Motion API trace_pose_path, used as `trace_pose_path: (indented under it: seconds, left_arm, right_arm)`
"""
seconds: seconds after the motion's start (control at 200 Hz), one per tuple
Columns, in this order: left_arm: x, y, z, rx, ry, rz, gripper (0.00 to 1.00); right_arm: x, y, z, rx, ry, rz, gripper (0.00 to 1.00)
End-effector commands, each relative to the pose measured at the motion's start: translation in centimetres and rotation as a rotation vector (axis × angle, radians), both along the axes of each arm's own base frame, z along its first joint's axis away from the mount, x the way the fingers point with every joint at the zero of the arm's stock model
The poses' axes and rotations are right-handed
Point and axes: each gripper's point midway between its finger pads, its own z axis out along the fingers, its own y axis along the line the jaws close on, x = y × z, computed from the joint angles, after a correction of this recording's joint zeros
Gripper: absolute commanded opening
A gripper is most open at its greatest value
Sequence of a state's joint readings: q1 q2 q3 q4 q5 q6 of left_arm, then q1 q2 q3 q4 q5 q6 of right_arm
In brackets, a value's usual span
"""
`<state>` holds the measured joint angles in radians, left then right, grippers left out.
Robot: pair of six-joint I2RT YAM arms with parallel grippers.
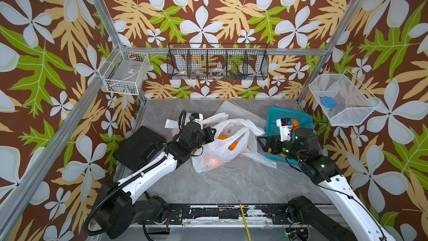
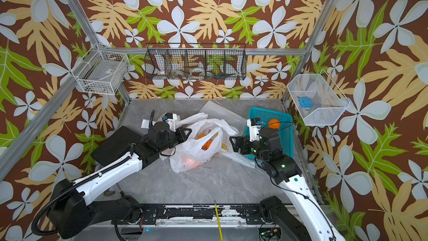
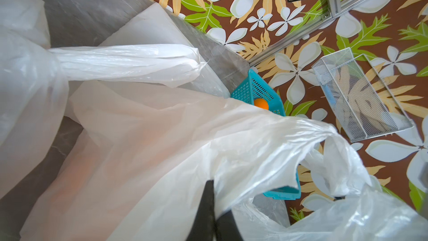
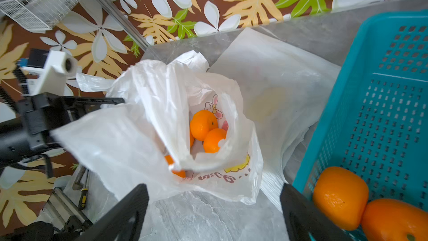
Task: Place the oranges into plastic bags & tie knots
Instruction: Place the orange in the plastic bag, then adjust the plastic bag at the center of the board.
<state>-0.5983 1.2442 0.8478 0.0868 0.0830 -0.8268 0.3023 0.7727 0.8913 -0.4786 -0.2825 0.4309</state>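
Nearest us, the right pincer stands wide apart and empty over the bench. Beyond it, the left pincer is clamped on the plastic bag, its tips half buried in film. The right wrist view clearly shows two oranges inside; another is mostly hidden. Farther off, the teal basket holds at least three fruits, one cut off.

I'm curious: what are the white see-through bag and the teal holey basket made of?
The crinkly translucent white bag looks like thin plastic film: it wrinkles, shines and lets light through. The teal perforated basket seems stiff moulded plastic, with even holes.
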Motion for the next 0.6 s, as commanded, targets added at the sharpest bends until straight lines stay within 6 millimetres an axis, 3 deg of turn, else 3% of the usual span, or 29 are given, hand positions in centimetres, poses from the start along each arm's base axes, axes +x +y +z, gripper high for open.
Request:
trace_pose_path:
  seconds: [0.0, 0.135, 0.35, 0.525, 0.595]
  left_arm:
    - [0.4, -0.2, 0.8, -0.015, -0.038, -0.003, 0.0]
    - [0.4, -0.4, 0.7, -0.016, -0.036, -0.015, 0.0]
    - [0.3, -0.6, 0.8, -0.024, -0.038, -0.024, 0.0]
    - [0.4, -0.7, 1.0, -0.026, -0.043, -0.03, 0.0]
    - [0.4, -0.7, 1.1, -0.026, -0.046, -0.029, 0.0]
  right_arm:
    - [-0.3, -0.9, 1.8, 0.018, -0.046, -0.016, 0.99]
    - [1.1, 1.7, 2.6, 0.2, 0.006, 0.09, 0.95]
    - [2.8, 2.9, 0.2, 0.257, 0.09, 0.113, 0.87]
    - [3.5, 2.8, -2.1, 0.233, 0.145, 0.093, 0.65]
    - [3.9, 2.4, -2.5, 0.204, 0.147, 0.066, 0.51]
